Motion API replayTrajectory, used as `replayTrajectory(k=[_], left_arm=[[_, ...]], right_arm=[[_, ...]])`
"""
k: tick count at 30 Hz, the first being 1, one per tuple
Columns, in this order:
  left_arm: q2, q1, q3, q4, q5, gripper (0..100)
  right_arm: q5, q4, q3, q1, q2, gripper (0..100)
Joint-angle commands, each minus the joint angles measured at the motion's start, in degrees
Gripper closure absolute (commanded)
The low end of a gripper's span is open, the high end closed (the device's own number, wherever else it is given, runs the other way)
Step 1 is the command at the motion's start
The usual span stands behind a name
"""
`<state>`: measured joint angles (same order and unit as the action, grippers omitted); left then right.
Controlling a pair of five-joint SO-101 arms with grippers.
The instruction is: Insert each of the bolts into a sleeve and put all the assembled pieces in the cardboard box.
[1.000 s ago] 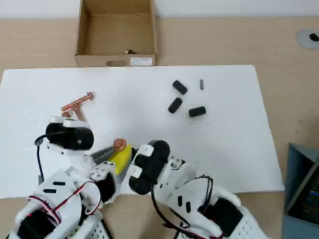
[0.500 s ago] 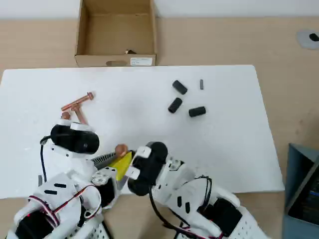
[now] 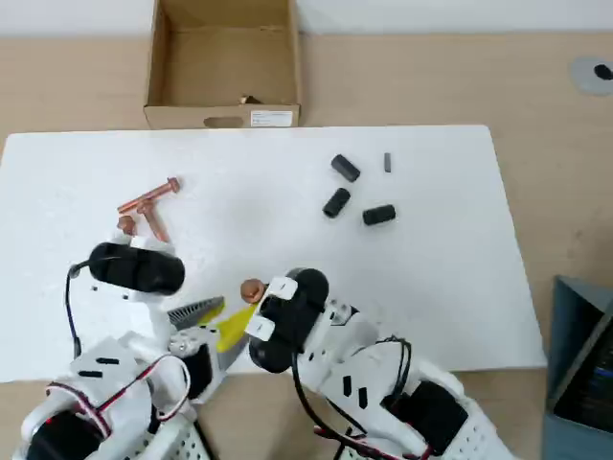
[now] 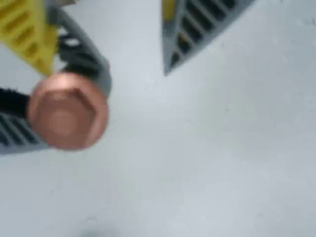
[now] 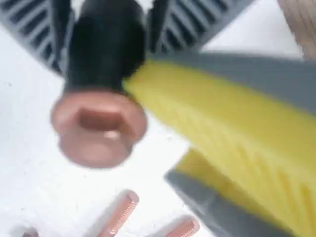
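My right gripper [image 3: 261, 299] [image 5: 106, 29] is shut on a black sleeve [image 5: 103, 49] near the mat's front edge. A copper bolt sits in that sleeve with its hex head [image 3: 252, 289] [image 5: 98, 129] [image 4: 66, 116] sticking out. Just beside the head, my left gripper [image 3: 230, 314] [image 4: 106, 66] stands open and touches nothing; its yellow finger [image 5: 222, 123] crosses the right wrist view. Three loose bolts [image 3: 148, 199] lie at the mat's left. Three loose sleeves [image 3: 336, 202] lie right of centre. The cardboard box [image 3: 153, 67] stands beyond the mat's far edge.
A small piece [image 3: 249, 99] lies inside the box by its near wall. A short grey pin [image 3: 387, 162] lies near the sleeves. A grey-blue bin [image 3: 575, 364] stands off the mat at the right. The white mat [image 3: 450, 287] covers the table's middle.
The left gripper has opened, let go of the bolt and drawn back. The bolt head, now held with the sleeve by the right gripper, has shifted slightly right.
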<state>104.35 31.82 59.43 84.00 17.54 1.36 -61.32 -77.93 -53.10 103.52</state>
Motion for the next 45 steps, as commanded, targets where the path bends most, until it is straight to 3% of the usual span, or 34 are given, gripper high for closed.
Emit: replayTrajectory(k=[1, 5, 8, 13, 21, 26, 33, 38, 45], left_arm=[[-0.13, -2.37, -6.15, -0.26, -0.18, 97], [-0.13, -3.96, -10.81, 0.0, -0.44, 100], [-0.04, -6.59, -12.48, 0.0, -4.57, 100], [0.04, -16.18, -11.34, 0.0, -11.16, 100], [0.04, -37.63, 4.48, -1.05, -23.03, 100], [0.13, -46.24, 15.65, -8.09, -24.18, 100], [0.13, -47.03, 25.41, -13.54, -23.65, 100], [0.13, -46.77, 28.75, -15.38, -16.09, 100], [0.22, -46.77, 32.7, -15.56, -14.24, 100]], right_arm=[[0.09, 1.23, 0.4, -0.13, 6.73, 98.9], [0.0, 1.23, 0.4, 1.63, 6.73, 98.9], [0.0, 1.23, 0.48, 5.93, 6.73, 98.9], [-0.09, 1.23, 0.75, 12.97, 6.73, 98.9], [-7.3, -5.27, 8.92, 20.09, 1.36, 98.9], [-10.64, -5.71, 18.07, 23.43, -10.15, 98.9], [-12.22, -5.19, 34.77, 23.69, -31.25, 98.9], [-11.69, 0.44, 43.82, 25.8, -44.53, 98.9], [-5.27, 10.02, 56.84, 28.44, -64.04, 98.9]])
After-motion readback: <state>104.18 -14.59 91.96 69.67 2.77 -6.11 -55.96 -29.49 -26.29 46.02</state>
